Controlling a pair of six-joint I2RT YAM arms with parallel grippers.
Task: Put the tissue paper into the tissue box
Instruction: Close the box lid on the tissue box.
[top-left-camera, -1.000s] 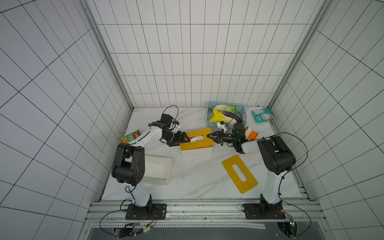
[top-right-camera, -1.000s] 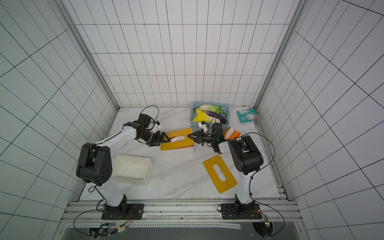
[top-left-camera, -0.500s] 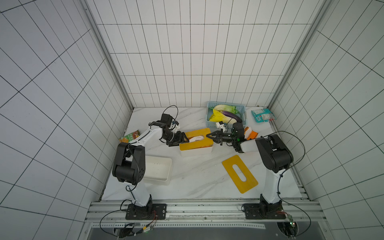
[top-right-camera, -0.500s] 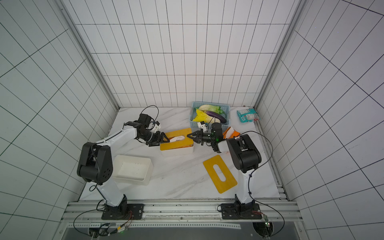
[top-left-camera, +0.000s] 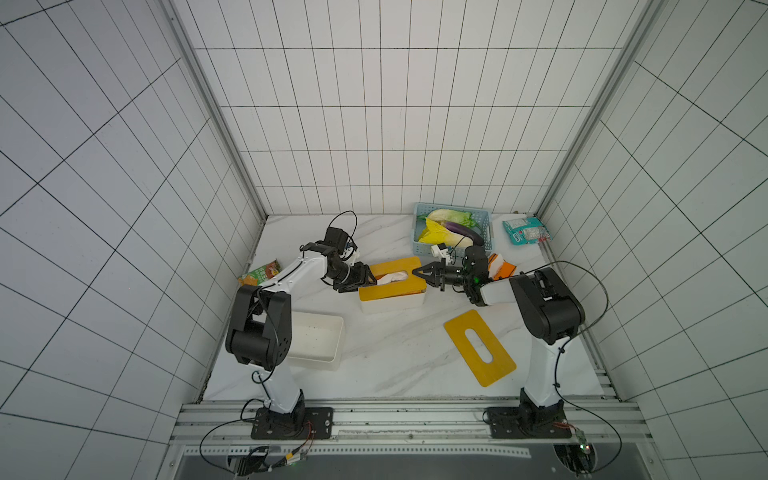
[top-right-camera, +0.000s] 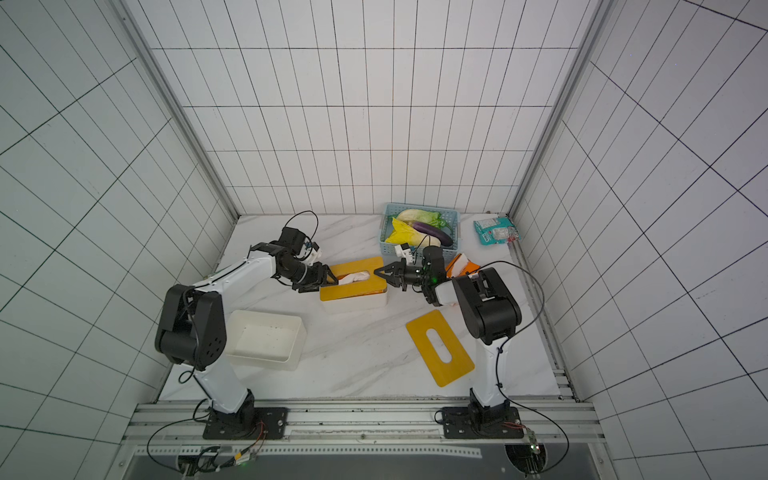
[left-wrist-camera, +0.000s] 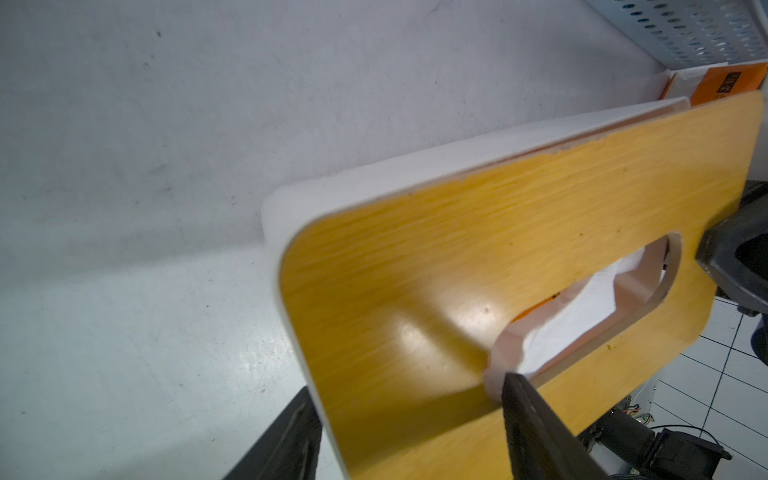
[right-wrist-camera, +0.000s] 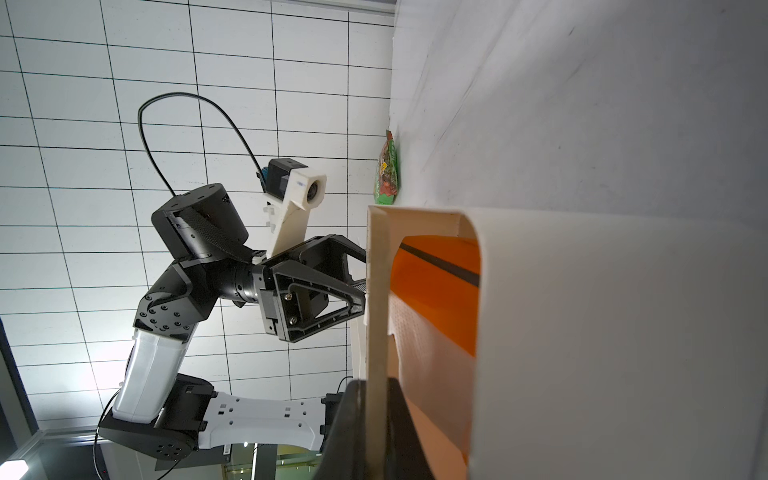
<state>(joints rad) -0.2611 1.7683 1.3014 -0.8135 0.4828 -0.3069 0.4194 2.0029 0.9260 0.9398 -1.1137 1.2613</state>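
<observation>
While the right tool (top-left-camera: 417, 272), closed on the edge of the yellow lid (top-left-camera: 401, 287), holds it over the tissue box (top-left-camera: 390, 305) near the middle of the bench (top-left-camera: 386, 357), the open left tool (top-left-camera: 371, 279) should, I think, close gently beside the slot (left-wrist-camera: 652, 266), so the tissue paper (top-left-camera: 392, 276) poking through is not torn.

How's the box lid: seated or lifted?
Lifted at one end: right gripper pinches lid; gap above box shows orange pack.
</observation>
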